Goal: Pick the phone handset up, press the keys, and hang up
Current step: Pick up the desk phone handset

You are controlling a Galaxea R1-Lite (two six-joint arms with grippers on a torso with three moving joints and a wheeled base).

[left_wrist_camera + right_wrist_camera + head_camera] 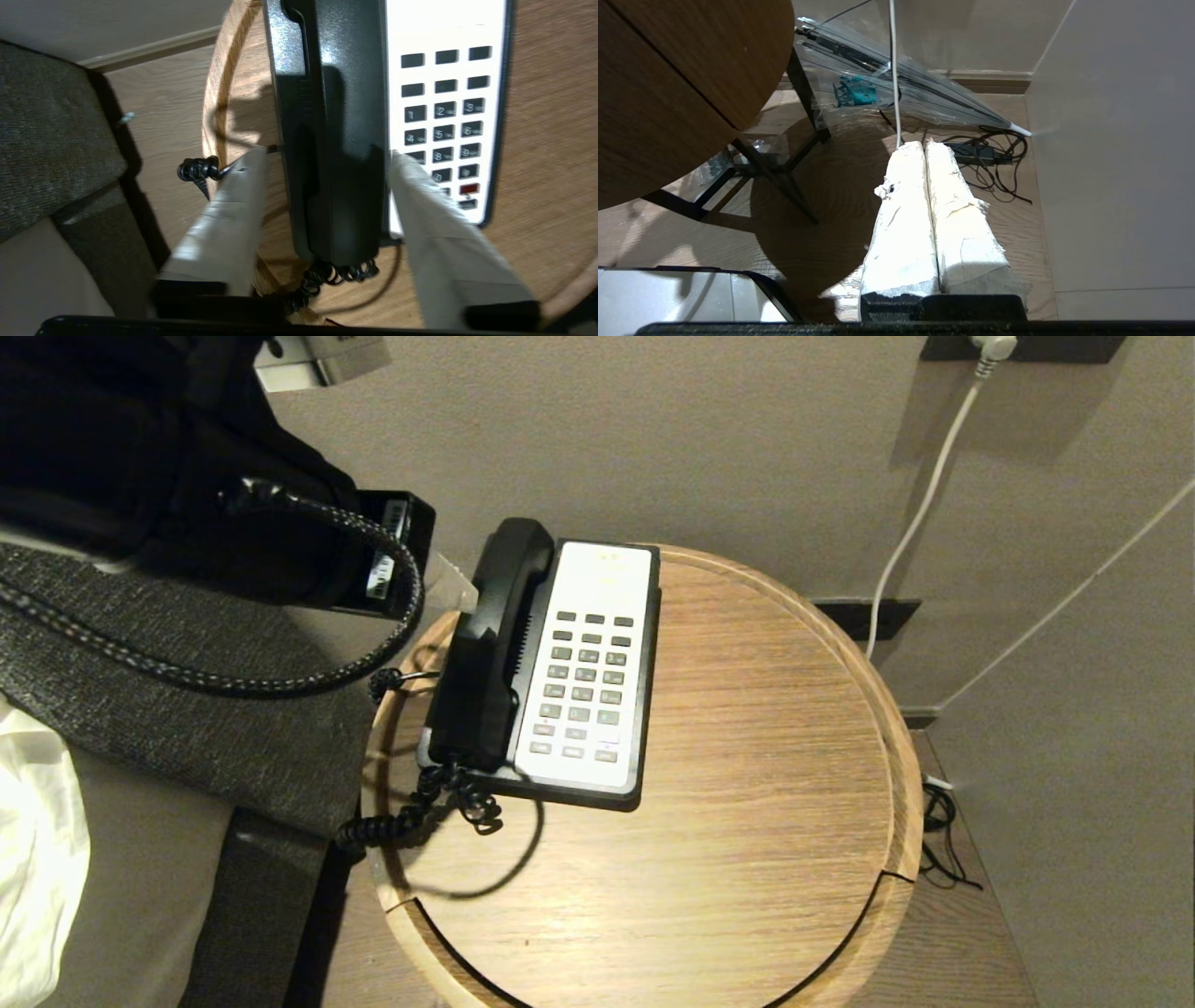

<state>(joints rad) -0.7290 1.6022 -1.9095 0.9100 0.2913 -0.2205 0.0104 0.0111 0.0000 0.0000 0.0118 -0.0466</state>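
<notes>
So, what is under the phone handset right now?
The phone handset lies on the left side of the black phone base, beside the keypad. The cradle beneath it is covered. The coiled cord hangs from its near end.

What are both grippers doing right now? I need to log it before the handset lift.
Left gripper: open, fingers on either side of the phone handset, holding nothing.
Right gripper: shut, empty, parked low beside the table.
</notes>
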